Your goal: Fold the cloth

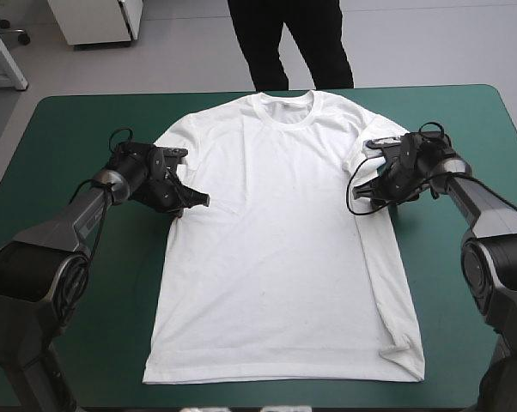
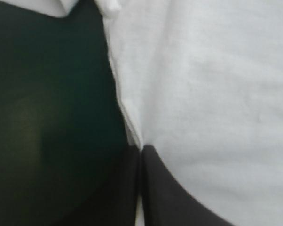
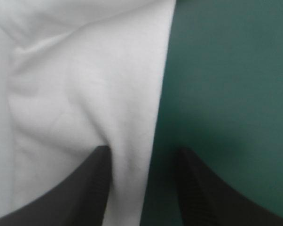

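The teal-green covered table (image 1: 61, 120) bears the white short-sleeved T-shirt (image 1: 276, 249), spread flat between both claws. The left gripper (image 1: 200, 199), black-finned, is pinched nearly closed on its side seam. The right gripper (image 1: 361, 190) stands parted astride the opposite edge, partly hiding that sleeve

Matt cloth T-shirt (image 1: 276, 240); smooth matt teal-green cover (image 1: 69, 129)

Plain white T-shirt (image 1: 276, 240), plain teal-green cover (image 1: 78, 120), black fingers (image 3: 212, 197).
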Motion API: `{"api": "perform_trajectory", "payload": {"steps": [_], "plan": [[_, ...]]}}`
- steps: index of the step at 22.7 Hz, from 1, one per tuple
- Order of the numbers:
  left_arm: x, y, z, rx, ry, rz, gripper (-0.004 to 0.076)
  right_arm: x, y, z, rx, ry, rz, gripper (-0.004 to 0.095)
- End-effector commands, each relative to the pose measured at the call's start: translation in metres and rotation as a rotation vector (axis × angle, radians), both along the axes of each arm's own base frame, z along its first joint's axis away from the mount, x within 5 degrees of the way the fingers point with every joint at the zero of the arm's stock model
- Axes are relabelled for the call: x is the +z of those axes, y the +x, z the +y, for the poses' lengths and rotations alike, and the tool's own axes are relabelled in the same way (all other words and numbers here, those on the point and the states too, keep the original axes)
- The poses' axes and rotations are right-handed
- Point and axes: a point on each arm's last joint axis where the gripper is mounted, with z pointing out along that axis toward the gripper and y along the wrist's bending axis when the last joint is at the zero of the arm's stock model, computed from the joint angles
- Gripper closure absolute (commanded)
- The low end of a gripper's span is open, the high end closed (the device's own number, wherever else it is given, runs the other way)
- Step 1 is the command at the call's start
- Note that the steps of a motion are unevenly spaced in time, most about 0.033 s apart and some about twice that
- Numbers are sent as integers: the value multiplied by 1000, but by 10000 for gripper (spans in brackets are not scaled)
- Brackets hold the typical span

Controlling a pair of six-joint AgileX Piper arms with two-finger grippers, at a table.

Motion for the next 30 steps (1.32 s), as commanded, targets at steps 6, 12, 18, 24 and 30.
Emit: {"api": "perform_trajectory", "payload": {"steps": [6, 12, 18, 24, 30], "plan": [[20, 5, 1, -7, 7, -74, 733, 3, 3, 8, -23, 92, -24, 925], [21, 5, 0, -6, 4, -71, 733, 4, 4, 10, -30, 111, -40, 925], [65, -6, 4, -28, 0, -182, 733, 55, -8, 7, -17, 119, -141, 925], [148, -45, 15, -48, -23, -412, 733, 163, -34, 3, 1, 144, -371, 925], [228, -95, 28, -41, -50, -653, 733, 226, -78, -4, -2, 163, -512, 925]]}}
